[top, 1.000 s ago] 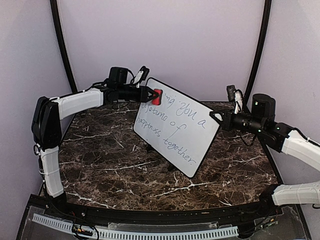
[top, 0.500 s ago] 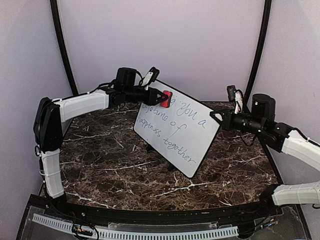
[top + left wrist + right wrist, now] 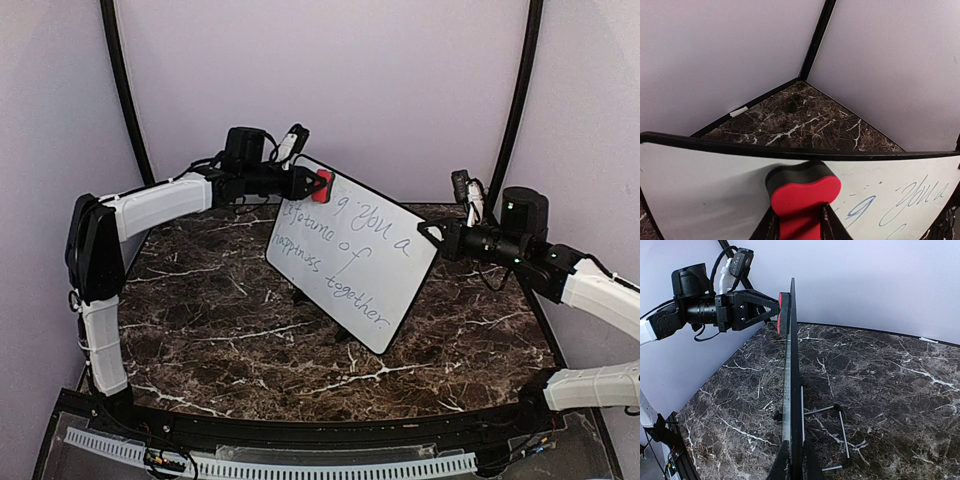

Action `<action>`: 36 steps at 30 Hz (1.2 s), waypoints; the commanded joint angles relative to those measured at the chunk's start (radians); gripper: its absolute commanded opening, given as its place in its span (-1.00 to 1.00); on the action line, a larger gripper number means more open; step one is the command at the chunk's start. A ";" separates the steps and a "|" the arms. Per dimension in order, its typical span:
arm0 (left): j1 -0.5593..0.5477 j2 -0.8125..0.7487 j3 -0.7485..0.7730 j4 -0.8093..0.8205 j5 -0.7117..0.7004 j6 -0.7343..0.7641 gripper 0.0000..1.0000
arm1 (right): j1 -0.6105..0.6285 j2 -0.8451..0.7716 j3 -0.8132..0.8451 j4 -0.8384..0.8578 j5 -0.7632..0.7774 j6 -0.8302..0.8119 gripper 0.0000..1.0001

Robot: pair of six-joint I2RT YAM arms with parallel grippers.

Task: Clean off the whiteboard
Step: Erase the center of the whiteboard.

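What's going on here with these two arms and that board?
The robot is wiping a large glossy white rectangular whiteboard that stands tilted over a dark marble table, with a thin black wire stand under it. The left end effector grips a red foam eraser block and presses it against the board's upper corner. The right end effector is clamped on the opposite edge. Most of the blue handwriting is not yet erased.
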 commanded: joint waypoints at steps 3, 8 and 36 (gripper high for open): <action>0.043 0.007 0.079 -0.033 -0.104 0.049 -0.47 | 0.041 0.008 0.010 -0.038 -0.136 -0.162 -1.00; 0.030 0.014 0.074 -0.056 -0.085 0.066 -0.48 | 0.043 0.003 0.008 -0.038 -0.133 -0.162 -1.00; -0.106 -0.019 -0.037 0.013 -0.063 0.063 -0.48 | 0.046 -0.002 0.000 -0.034 -0.130 -0.164 -1.00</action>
